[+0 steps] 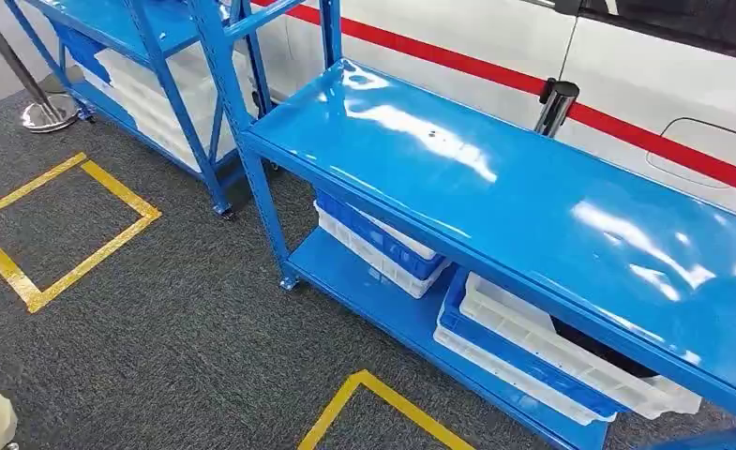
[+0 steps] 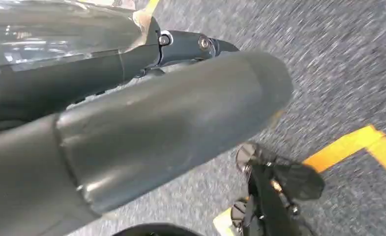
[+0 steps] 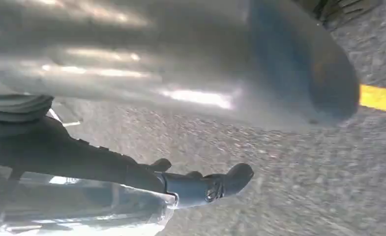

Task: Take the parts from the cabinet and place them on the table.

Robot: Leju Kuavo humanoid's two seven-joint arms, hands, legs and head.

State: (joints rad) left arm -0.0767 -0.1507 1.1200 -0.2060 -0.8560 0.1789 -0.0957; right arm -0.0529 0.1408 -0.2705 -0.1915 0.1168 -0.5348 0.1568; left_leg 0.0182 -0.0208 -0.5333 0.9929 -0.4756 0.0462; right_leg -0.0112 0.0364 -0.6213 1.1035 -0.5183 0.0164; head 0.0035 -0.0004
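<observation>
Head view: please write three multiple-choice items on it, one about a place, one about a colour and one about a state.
1. Where are the crates?
A. on the top of the rack
B. on the lower shelf
C. on the carpet

2. What colour is the tape on the carpet?
A. red
B. white
C. yellow

3. How do the right crates lie?
A. stacked one on another
B. tipped on their sides
C. scattered apart

Answers:
1 B: the crates stand on the lower shelf, under the glossy top.
2 C: the tape makes yellow lines on the grey carpet.
3 A: in the right crates, a white one sits on a blue one, with white again below.
</observation>
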